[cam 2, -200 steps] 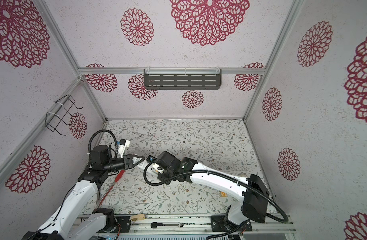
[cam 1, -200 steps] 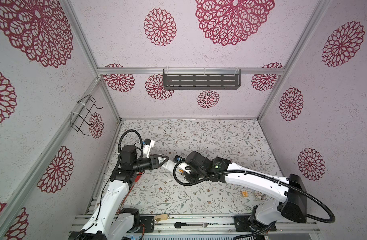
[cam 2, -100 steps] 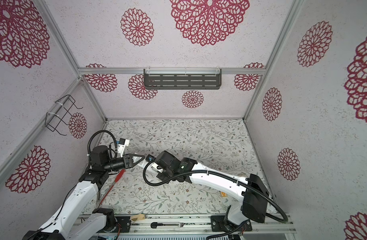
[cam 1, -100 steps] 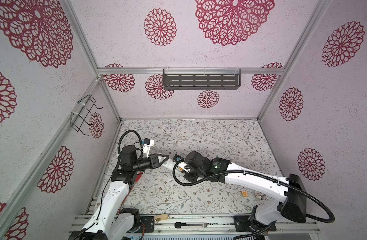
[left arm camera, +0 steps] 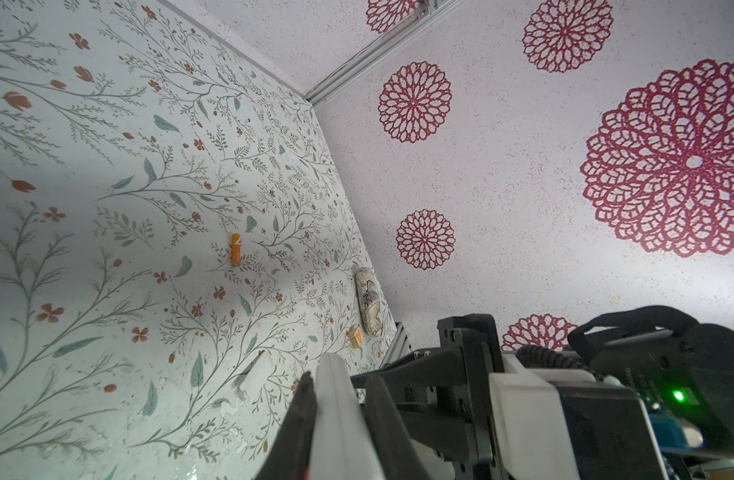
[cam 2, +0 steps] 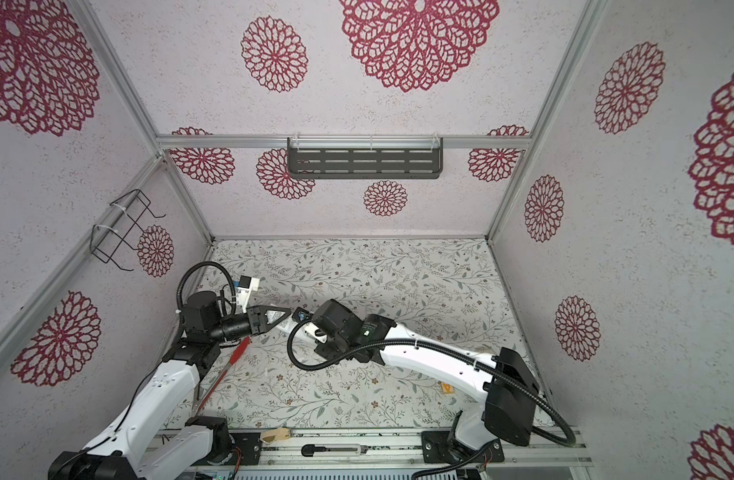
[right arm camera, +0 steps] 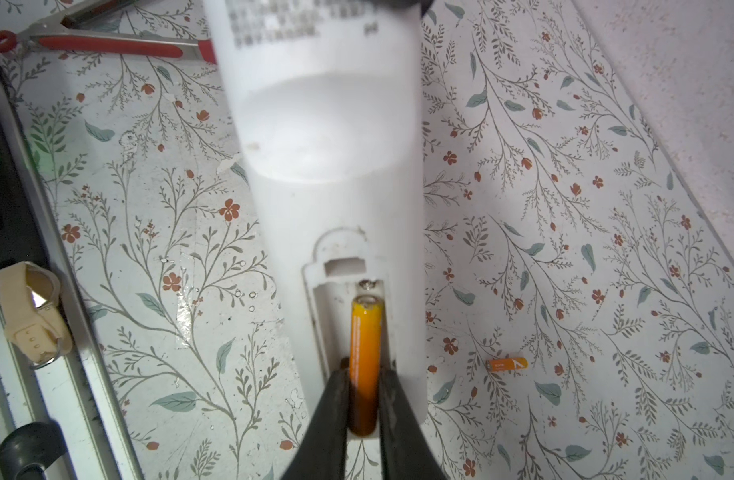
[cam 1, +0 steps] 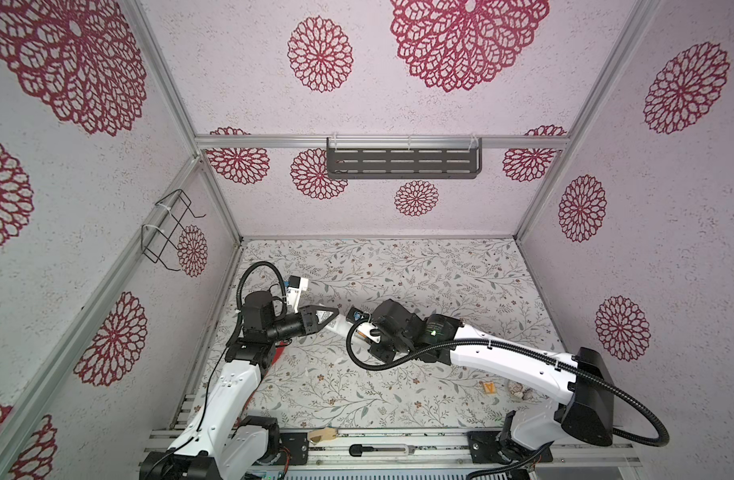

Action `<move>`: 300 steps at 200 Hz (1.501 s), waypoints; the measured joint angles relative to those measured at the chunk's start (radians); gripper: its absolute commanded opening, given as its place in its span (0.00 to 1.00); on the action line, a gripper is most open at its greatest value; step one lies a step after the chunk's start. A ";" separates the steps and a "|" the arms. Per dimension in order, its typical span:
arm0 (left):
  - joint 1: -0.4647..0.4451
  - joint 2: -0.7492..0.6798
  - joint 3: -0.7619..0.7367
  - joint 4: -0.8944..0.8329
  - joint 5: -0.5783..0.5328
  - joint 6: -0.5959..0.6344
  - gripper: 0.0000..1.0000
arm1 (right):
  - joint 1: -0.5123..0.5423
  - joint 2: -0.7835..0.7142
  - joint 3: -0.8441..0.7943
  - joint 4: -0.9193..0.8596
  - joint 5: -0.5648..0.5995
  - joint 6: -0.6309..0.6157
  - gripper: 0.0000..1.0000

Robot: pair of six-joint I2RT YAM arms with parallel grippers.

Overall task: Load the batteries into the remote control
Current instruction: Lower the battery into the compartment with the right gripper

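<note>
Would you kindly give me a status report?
Left claw shut on long white plastic remote. Right claw pinching slim orange cylindrical battery in compartment. Second orange battery loose on table.

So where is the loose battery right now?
The loose battery lies flat on the floral table in the right wrist view, clear of the remote control, whose compartment holds the other battery.

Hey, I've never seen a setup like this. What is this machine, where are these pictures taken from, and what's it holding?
These are two white robot arms with pincer grippers over a flower-patterned table. Two pictures look down from overhead; two come from cameras on the arms' wrists. The left gripper clamps a long white plastic remote control. The right gripper pinches a slim orange battery lying in the remote's open compartment. A second orange battery and red-handled metal tongs lie on the table.
</note>
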 measured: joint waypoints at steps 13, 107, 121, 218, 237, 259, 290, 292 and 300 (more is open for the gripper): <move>0.000 0.012 0.000 0.011 0.007 -0.009 0.00 | 0.000 0.000 0.000 -0.005 -0.001 -0.006 0.23; -0.002 0.068 -0.001 0.011 0.052 -0.038 0.00 | -0.014 -0.003 0.002 -0.037 0.000 -0.008 0.28; -0.002 0.074 -0.001 0.010 0.057 -0.038 0.00 | -0.014 -0.003 0.002 -0.042 -0.006 -0.009 0.29; 0.010 0.126 0.000 -0.029 0.108 -0.043 0.00 | -0.025 -0.003 0.029 -0.087 -0.074 -0.017 0.35; 0.013 0.126 0.000 -0.042 0.109 -0.040 0.00 | -0.027 -0.003 0.034 -0.092 -0.086 -0.024 0.34; 0.014 0.126 0.002 -0.061 0.110 -0.035 0.00 | -0.028 -0.003 0.038 -0.098 -0.100 -0.024 0.34; 0.019 0.126 0.002 -0.077 0.109 -0.034 0.00 | -0.028 -0.003 0.042 -0.103 -0.115 -0.024 0.34; 0.019 0.126 0.002 -0.078 0.109 -0.034 0.00 | -0.028 -0.003 0.042 -0.103 -0.116 -0.024 0.34; 0.022 0.126 0.002 -0.079 0.109 -0.034 0.00 | -0.028 -0.003 0.042 -0.105 -0.118 -0.024 0.34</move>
